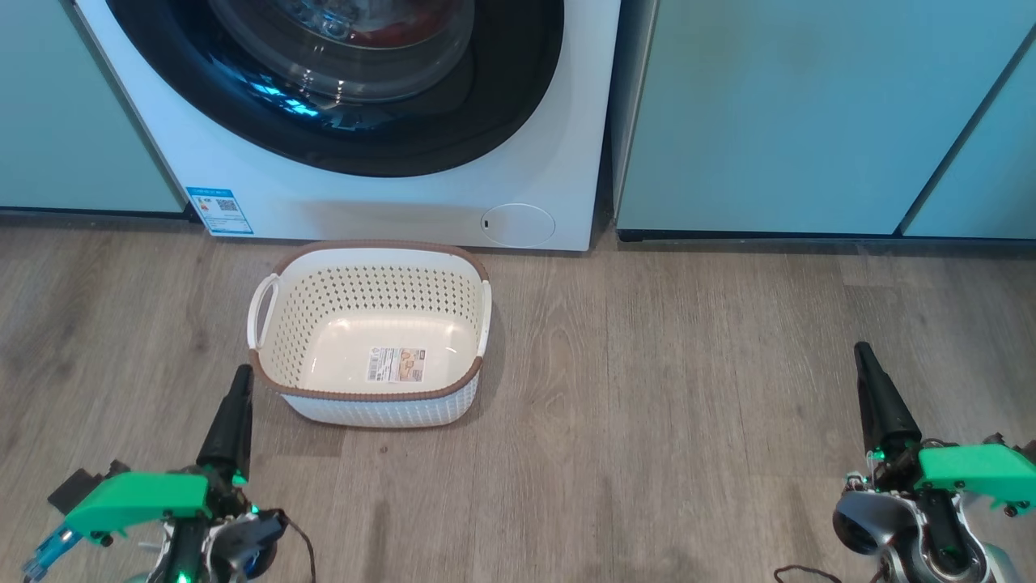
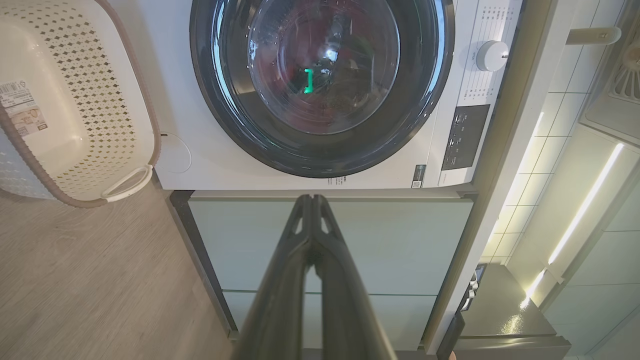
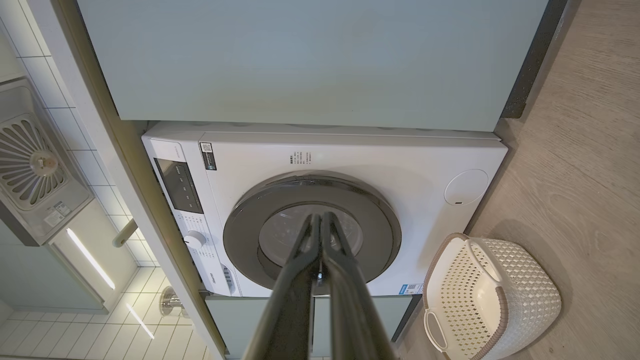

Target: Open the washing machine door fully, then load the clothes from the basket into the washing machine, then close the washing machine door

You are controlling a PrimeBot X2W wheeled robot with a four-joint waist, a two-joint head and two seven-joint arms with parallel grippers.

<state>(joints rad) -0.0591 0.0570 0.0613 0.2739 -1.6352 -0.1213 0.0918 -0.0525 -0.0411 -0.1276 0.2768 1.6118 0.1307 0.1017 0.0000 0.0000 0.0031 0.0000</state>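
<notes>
**Washing machine** (image 1: 388, 202). White front-loader. Stands on wood-grain floor (image 1: 688, 405) between pale teal cabinets (image 1: 809, 113). Bears blue energy sticker (image 1: 220, 210) at lower left of front and round filter cap (image 1: 518, 225) at lower right. Dial (image 2: 492, 55) and dark control panel (image 2: 462, 137) along top of front, seen from left wrist.

**Washing machine door** (image 1: 502, 105). Wide glossy black rim, bulging clear glass. Lies flush against machine front in both wrist views; closed.

**Clothes** (image 1: 388, 31). Red fabric, glimpsed through door glass, inside drum. Count of garments cannot be told.

**Basket** (image 1: 372, 245). Oval, cream-white, perforated, brown rim, white handle at each end. Stands upright on floor just in front of machine, below door and near filter cap. Label sticker (image 1: 396, 364) in plain sight on inner floor.

**Left gripper** (image 1: 240, 376). Low at left of head view, pointing toward machine. Tip just beside basket's near left corner, apart from it. Fingers pressed together along their length, grasping nothing.

**Right gripper** (image 1: 864, 354). Low at right of head view, above floor before right-hand cabinet, well apart from basket. Fingers clenched tip to tip, nothing between them.
</notes>
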